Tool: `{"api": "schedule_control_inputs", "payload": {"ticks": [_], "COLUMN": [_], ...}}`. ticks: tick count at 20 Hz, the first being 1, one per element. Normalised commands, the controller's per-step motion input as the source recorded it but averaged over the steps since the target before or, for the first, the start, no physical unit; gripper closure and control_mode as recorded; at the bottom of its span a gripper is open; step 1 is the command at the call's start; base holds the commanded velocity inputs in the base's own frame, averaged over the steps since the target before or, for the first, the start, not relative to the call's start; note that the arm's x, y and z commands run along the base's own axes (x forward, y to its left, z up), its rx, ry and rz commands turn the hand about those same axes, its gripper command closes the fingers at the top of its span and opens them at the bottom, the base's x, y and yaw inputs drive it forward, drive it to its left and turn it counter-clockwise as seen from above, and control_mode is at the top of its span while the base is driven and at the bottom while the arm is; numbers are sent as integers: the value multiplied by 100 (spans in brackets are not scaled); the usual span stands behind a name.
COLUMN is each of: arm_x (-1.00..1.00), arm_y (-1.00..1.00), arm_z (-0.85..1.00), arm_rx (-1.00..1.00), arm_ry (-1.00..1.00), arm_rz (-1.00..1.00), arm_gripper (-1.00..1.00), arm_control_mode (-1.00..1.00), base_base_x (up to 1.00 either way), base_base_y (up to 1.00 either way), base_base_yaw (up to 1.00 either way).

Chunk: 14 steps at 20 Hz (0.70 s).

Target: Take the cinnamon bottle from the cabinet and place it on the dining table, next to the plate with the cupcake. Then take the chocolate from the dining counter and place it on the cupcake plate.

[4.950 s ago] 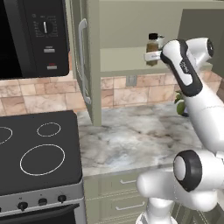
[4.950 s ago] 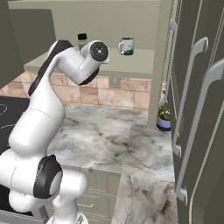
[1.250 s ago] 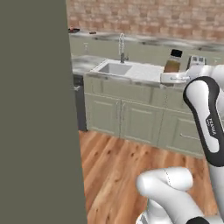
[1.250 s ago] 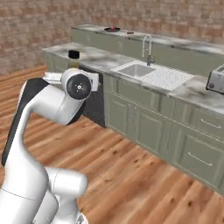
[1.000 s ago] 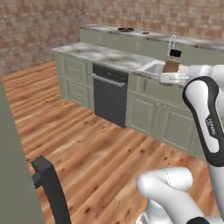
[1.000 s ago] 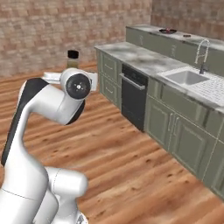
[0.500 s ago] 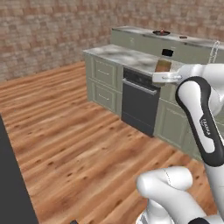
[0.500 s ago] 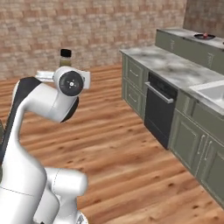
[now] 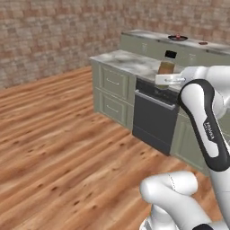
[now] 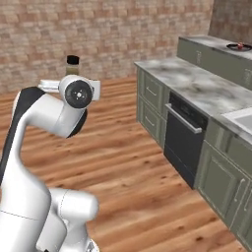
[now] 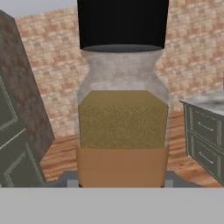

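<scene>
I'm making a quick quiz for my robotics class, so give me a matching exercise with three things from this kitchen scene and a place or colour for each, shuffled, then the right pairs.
Things:
1. cinnamon bottle
2. dishwasher
3. brick wall

Descriptions:
A. dark panel set under the marble counter
B. held upright in the gripper
C. reddish-brown, behind the wooden floor

Pairs: 1-B, 2-A, 3-C
</scene>
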Motion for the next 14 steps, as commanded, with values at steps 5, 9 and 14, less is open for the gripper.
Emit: {"api": "schedule_control_inputs", "payload": {"ticks": [5, 9, 14], "arm_x": [0, 0, 0], "arm_y": [0, 0, 0], "arm_z": [0, 0, 0], "arm_rx": [0, 0, 0], "arm_ry": [0, 0, 0], "arm_rz": [0, 0, 0], "arm_gripper": [100, 100, 100], "arm_control_mode": [100, 100, 100], "base_base_x": [94, 94, 94], "base_base_y": [0, 3, 16], "base_base_yaw": [0, 0, -2]}}
